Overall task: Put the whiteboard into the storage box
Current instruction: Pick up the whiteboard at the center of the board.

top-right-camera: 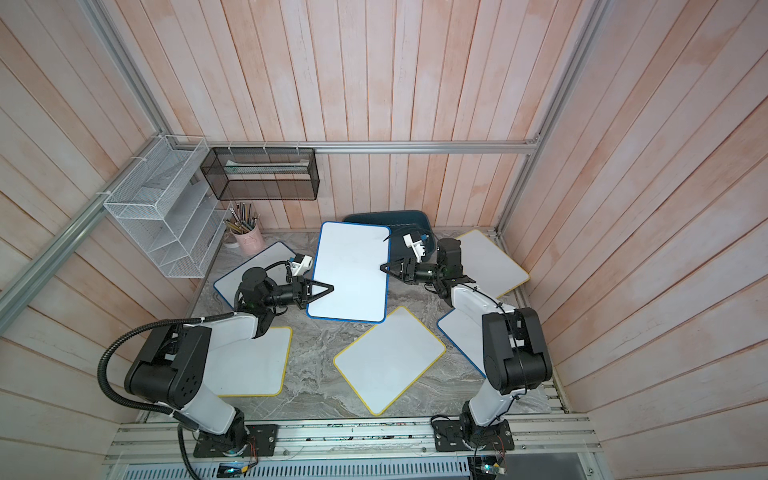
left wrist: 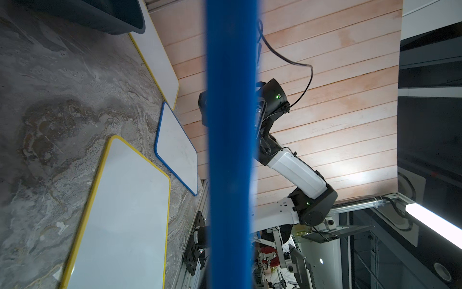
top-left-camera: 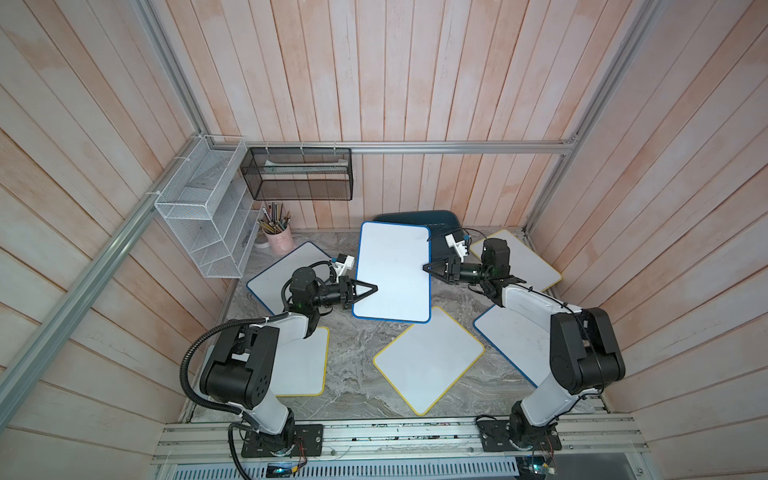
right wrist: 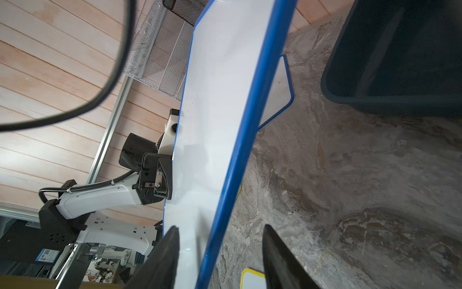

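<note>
Whiteboard (top-left-camera: 392, 272), glossy white rectangle, rounded blue rim, marbled grey tabletop (top-left-camera: 357, 374)

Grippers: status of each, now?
Left gripper: shut on the blue-edged whiteboard.
Right gripper: open, jaws straddling that whiteboard's edge, not clamped.

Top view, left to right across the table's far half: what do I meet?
White wire shelf basket, pink pencil cup, left end effector, lifted blue-edged whiteboard, right end effector, yellow-edged whiteboard by the right wall.
</note>
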Robot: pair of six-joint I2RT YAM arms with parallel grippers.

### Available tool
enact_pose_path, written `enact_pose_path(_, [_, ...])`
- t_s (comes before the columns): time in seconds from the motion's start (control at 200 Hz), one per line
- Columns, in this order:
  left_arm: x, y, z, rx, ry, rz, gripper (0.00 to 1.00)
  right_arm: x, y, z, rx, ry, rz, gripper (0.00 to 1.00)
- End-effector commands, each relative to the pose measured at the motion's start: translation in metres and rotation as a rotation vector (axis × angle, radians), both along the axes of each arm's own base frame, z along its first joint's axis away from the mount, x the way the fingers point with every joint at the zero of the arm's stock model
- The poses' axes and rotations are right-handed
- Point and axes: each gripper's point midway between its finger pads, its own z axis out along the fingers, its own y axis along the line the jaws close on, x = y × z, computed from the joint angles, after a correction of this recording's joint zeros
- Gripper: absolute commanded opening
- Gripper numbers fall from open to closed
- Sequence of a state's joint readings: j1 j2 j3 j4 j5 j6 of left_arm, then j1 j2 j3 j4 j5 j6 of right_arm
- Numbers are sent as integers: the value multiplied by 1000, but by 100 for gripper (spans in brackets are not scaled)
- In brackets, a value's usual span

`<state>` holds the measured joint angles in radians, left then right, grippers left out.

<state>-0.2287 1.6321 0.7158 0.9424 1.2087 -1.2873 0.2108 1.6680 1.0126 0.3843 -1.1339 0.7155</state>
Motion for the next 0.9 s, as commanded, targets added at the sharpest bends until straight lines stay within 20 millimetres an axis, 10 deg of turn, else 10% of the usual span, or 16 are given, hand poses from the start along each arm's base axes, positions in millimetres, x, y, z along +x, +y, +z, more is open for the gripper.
enact_pose_path(0.0, [-2,-7,27,-21,-165,-46,0,-7,4,5,41,-5,54,32])
enact_pose_path(0.275, [7,-12,18,25,-146,-48,0,-13,2,5,69,12,90,0])
enact_pose_path(0.625, [44,6,-12,273,-114,129,54,-3,-24,7,74,20,-10,0])
enact_pose_path(0.895, [58,57,-14,241,-63,334,63,16,-61,14,200,56,-161,0])
